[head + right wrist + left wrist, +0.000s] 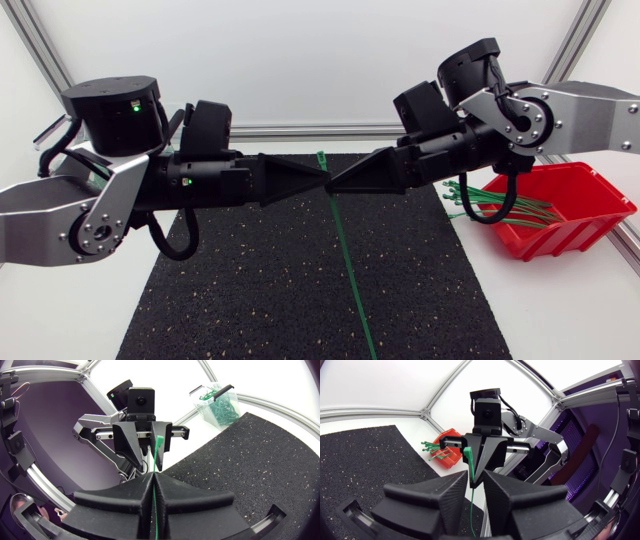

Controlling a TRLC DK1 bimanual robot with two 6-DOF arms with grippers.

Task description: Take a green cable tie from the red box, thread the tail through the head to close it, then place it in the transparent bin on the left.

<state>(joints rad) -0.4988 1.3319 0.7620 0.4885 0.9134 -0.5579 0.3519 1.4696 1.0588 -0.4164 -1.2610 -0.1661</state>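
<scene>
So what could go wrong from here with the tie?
Only the right gripper looks shut on the cable tie; the left gripper stands open around it, so closing off-centre may push it aside. The grippers' tips nearly meet and could collide.

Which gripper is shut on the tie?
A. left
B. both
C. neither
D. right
D: the right gripper has its fingers pressed together on the tie, while the left gripper has its fingers apart with the tie hanging between them.
</scene>
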